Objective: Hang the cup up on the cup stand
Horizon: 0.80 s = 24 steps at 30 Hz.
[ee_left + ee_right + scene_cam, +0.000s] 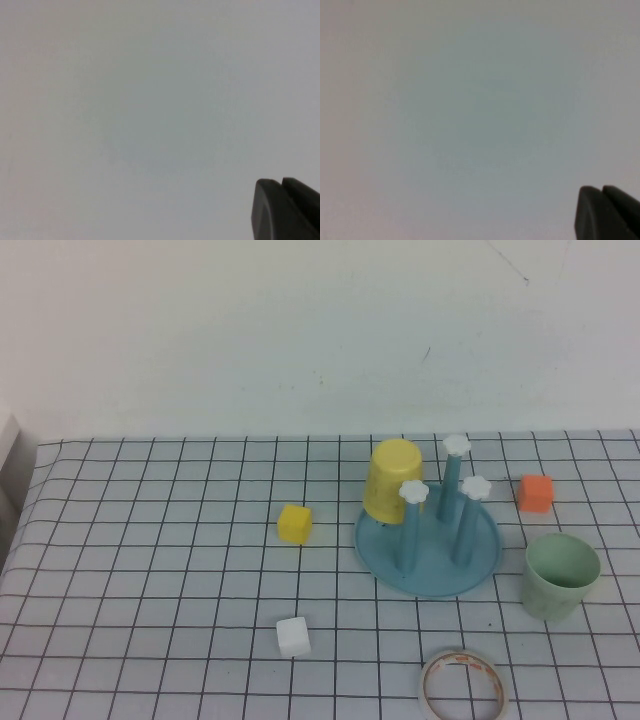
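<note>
Upright, the cup (561, 576) stands beside the cup stand (428, 550) rim — left end effector (282, 210) and right end effector (605, 212) pressed together.

1. Neither arm shows in the high view.
2. The left gripper (287, 210) shows only as two dark, matte black fingers with rounded ends, pressed together.
3. The right gripper (607, 212) looks the same: two black rounded fingers, closed against each other.
</note>
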Each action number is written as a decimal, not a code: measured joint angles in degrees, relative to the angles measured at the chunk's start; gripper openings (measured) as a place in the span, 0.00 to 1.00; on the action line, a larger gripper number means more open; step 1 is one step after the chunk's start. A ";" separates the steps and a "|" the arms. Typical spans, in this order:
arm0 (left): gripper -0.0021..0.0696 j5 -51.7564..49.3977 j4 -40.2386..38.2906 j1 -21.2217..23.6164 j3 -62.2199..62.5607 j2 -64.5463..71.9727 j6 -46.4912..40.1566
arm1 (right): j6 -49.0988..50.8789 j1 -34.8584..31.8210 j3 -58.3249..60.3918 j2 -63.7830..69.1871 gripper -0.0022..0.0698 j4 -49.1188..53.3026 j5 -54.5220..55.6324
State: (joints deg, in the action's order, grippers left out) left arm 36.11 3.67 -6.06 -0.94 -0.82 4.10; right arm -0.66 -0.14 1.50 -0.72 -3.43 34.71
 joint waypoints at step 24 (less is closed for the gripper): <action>0.03 -67.99 -12.09 0.00 29.59 30.84 0.00 | -15.92 0.00 -28.63 37.79 0.03 -0.06 -62.19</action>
State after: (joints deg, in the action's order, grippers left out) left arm -31.88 -8.42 -6.06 28.65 30.02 4.10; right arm -16.58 -0.14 -27.13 37.07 -3.49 -27.47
